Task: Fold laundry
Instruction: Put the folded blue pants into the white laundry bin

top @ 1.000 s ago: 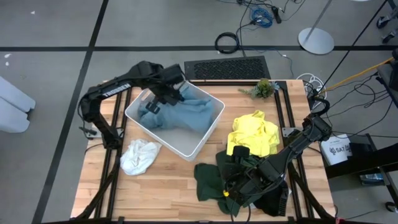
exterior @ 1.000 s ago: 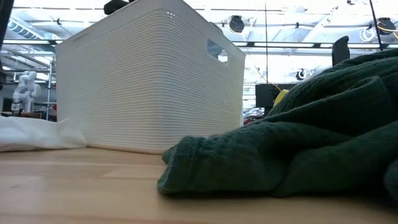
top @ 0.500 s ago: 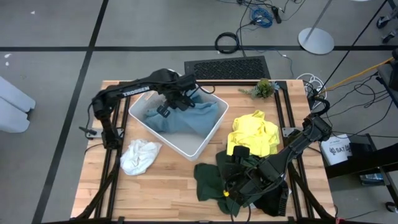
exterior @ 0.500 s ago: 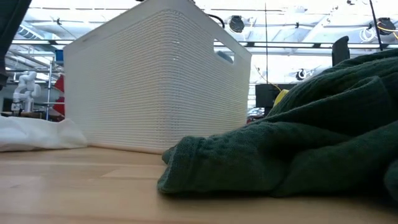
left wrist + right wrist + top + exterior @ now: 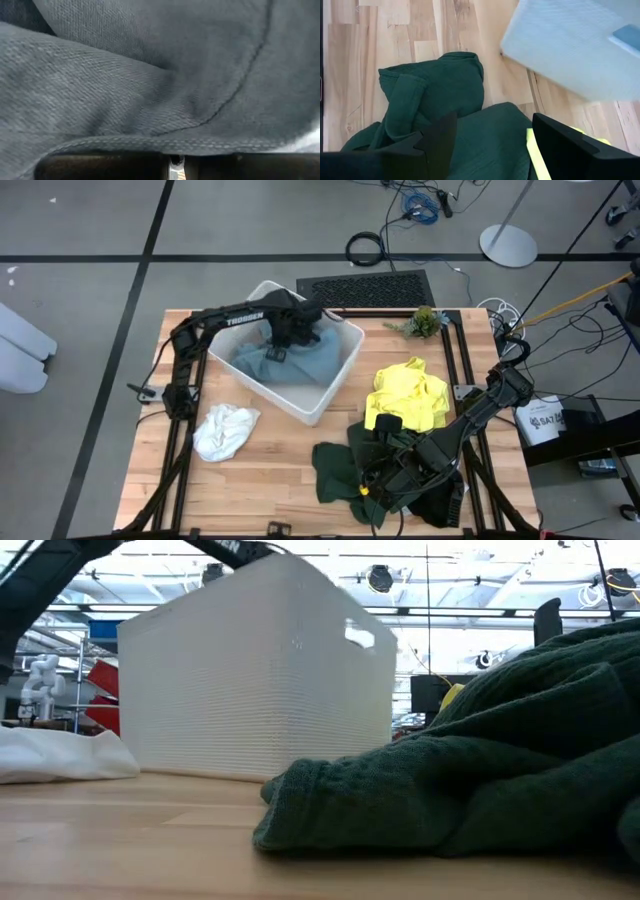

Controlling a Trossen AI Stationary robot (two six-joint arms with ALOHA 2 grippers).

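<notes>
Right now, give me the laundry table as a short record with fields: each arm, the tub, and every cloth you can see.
left gripper: shut on the light blue cloth garment, inside the tub
right gripper: open, well above the dark green cloth garment at the table's near right
rigid white rectangular plastic tub: on the wooden table, upright
bright yellow cloth garment: on the table, right of the tub
small white cloth: crumpled near the tub's front corner
</notes>
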